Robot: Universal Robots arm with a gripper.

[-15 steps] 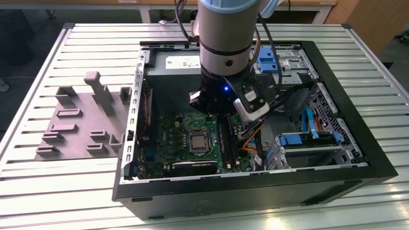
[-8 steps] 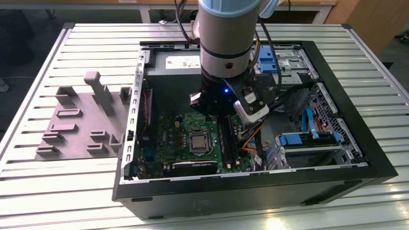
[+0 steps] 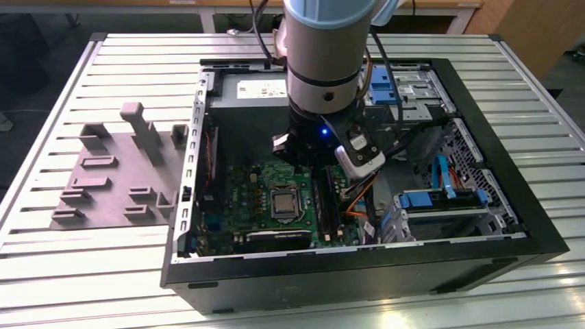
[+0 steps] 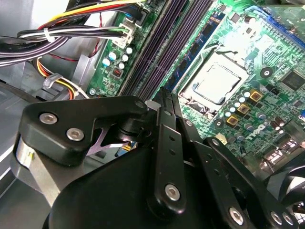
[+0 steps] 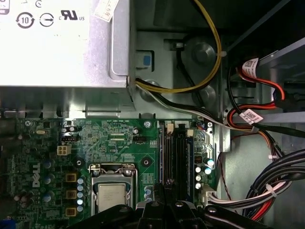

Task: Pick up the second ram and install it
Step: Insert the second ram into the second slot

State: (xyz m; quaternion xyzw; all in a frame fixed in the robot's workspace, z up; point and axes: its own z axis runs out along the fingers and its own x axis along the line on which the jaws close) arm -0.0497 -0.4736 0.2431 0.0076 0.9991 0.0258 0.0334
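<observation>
The gripper [image 4: 164, 94] is closed above the memory slots [image 5: 175, 152]; possibly the second ram is being pressed in, for which squareness is needed.

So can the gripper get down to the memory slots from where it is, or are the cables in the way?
Probably yes. The gripper hangs right above the memory slots, and the cables run beside the slots, not across them.
</observation>
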